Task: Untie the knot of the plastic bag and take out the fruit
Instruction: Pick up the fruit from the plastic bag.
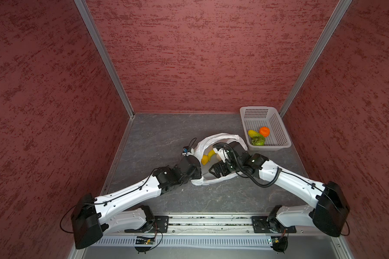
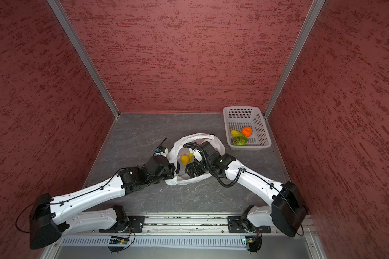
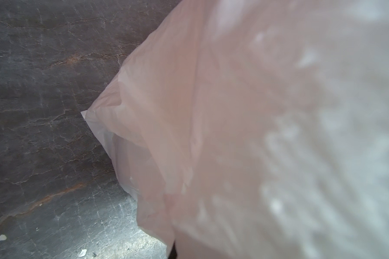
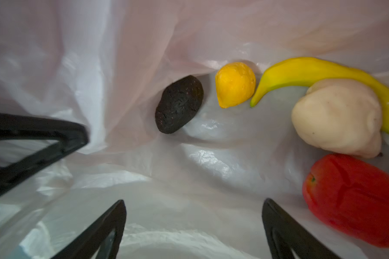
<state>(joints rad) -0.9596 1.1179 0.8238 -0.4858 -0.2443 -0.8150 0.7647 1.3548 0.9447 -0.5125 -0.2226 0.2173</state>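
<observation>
The thin, crinkly translucent white plastic bag (image 1: 222,136) lies mouth-open on the grey stone-look table (image 1: 157,134) between the arms, its near rim apparently pinched in the closed left gripper (image 2: 172,170); the right gripper (image 4: 193,201) is inside it, fingers (image 4: 112,224) wide apart and empty. Ahead of them on the slick film lie a curved yellow banana (image 4: 301,71), a glossy red elongated piece (image 4: 355,201) just beside one fingertip, outside their gap, a lumpy whitish piece (image 4: 335,118), a smooth yellow-orange one (image 4: 235,85) and a rough dark brown-black one (image 4: 179,104).
</observation>
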